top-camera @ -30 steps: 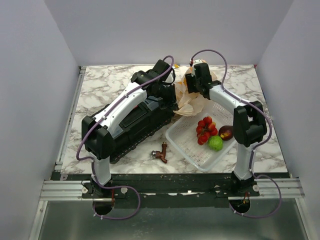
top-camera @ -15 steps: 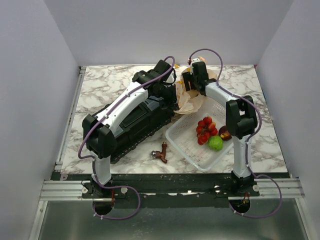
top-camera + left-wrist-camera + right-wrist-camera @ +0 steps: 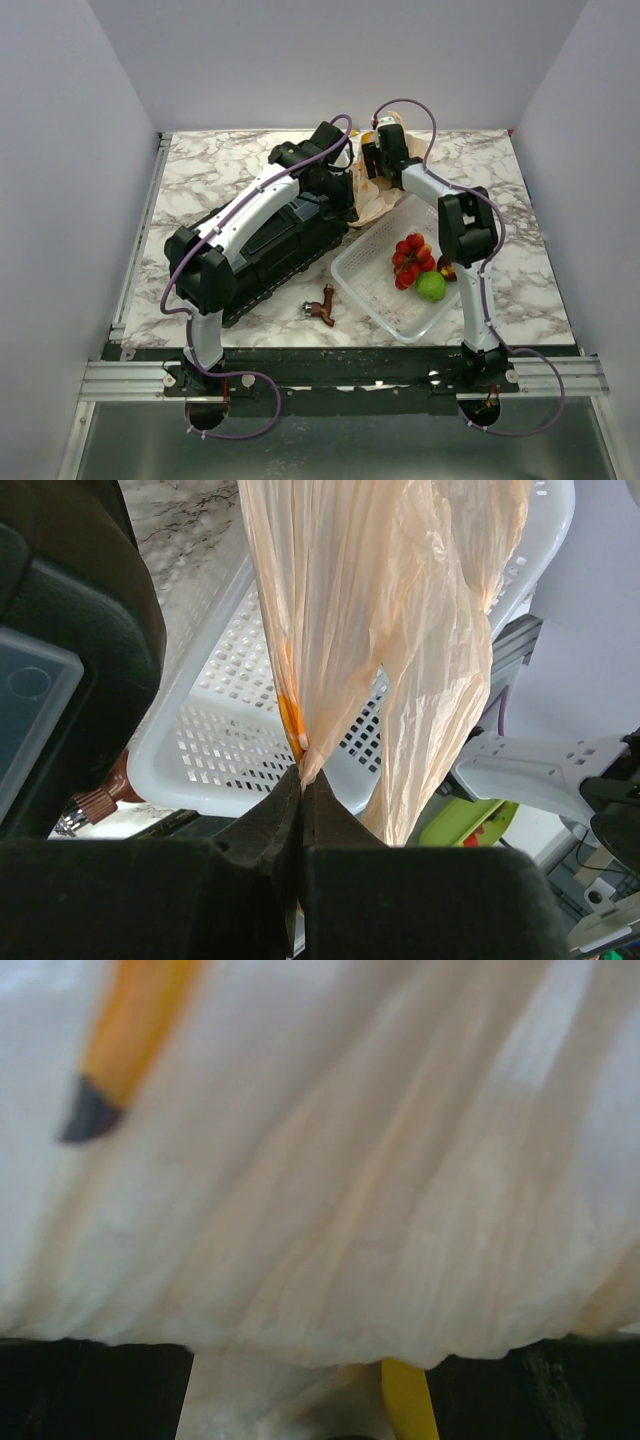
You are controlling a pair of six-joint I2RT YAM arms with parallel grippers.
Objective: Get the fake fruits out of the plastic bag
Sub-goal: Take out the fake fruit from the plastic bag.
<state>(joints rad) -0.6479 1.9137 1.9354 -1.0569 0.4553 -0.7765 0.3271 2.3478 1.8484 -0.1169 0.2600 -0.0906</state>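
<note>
The plastic bag [image 3: 378,197], tan and crinkly with banana prints, hangs bunched at the back between both arms. My left gripper [image 3: 302,772] is shut on a gathered fold of the plastic bag [image 3: 400,630], above the white mesh basket [image 3: 230,740]. My right gripper [image 3: 384,152] is open around the bag's lower part. In the right wrist view the bag [image 3: 330,1160] fills the picture, and the dark fingers [image 3: 90,1390] stand wide apart with film between them. In the basket [image 3: 372,292] lie a red berry cluster [image 3: 412,258], a green lime [image 3: 431,286] and a dark fruit [image 3: 444,269], half hidden by the right arm.
A large black case [image 3: 270,250] lies under the left arm, left of the basket. In front of the case, a small brown object [image 3: 322,305] rests on the marble table [image 3: 200,175]. Grey walls close in the back and both sides.
The right arm has swung left and back, its elbow now over the basket's right edge, covering more of the dark fruit. The left arm holds still with the bag.
</note>
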